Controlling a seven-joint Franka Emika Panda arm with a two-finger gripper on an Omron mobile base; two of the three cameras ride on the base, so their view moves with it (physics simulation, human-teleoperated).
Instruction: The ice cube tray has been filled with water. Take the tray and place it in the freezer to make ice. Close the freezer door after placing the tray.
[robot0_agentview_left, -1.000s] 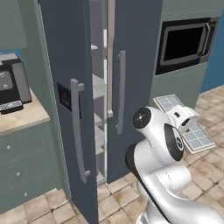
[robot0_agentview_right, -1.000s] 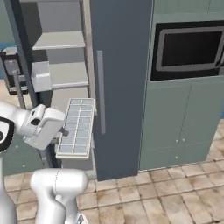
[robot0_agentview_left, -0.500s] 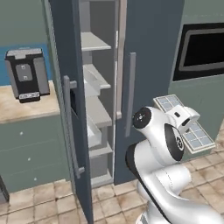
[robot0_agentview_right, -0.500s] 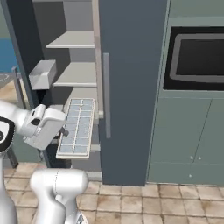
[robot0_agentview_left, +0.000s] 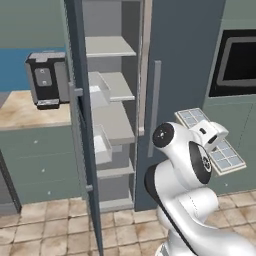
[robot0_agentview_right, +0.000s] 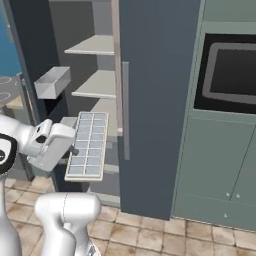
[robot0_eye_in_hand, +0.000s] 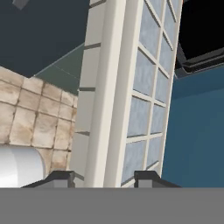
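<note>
holding the ice cube tray (robot0_agentview_right: 88, 145) in the air in front of the fridge unit, the gripper (robot0_eye_in_hand: 103, 177) is clamped on the tray's long rim, one dark finger tip (robot0_eye_in_hand: 59, 178) on the outer wall and the other on the cell side. right base view: tray sits roughly level, cells up, long axis pointing toward the freezer (robot0_agentview_right: 97, 75), its near left edge hidden by the white hand. tray is outside the compartment, just in front of the lower shelves, near the left edge of the plain twin door (robot0_agentview_right: 155, 90) and its vertical bar handle.

left base view: tray (robot0_agentview_left: 212, 141) pokes out past the white wrist, to the right of the arm, with the wall oven (robot0_agentview_left: 237, 62) above and behind it. freezer door (robot0_agentview_left: 82, 125) stands swung wide open, seen almost edge-on, white bins on its inner face. light grey inner shelves exposed, stacked top to bottom. coffee machine (robot0_agentview_left: 46, 80) stands on the wooden counter (robot0_agentview_left: 25, 107) left of the open door, at the counter's back edge.

hand view: tray cells look pale blue-grey; tiled floor (robot0_eye_in_hand: 30, 113) shows beyond the tray's outer wall.
</note>
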